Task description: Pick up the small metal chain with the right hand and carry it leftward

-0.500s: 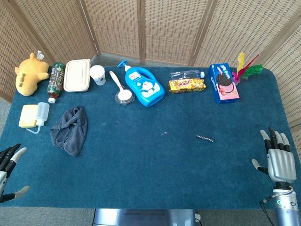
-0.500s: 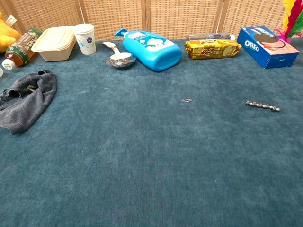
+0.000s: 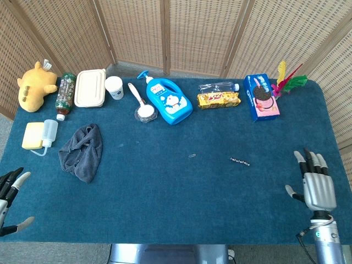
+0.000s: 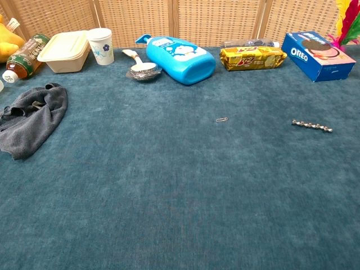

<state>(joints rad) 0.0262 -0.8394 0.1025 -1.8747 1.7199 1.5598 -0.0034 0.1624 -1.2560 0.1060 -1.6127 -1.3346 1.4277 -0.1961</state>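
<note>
Metal chain [image 3: 240,161] lies untouched while the empty, spread right hand [image 3: 315,188] has edged closer.

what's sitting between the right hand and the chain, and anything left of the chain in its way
Nothing visible lies between the right hand and the chain; only bare cloth. To the chain's left, a small clip lies flat on the table.
</note>
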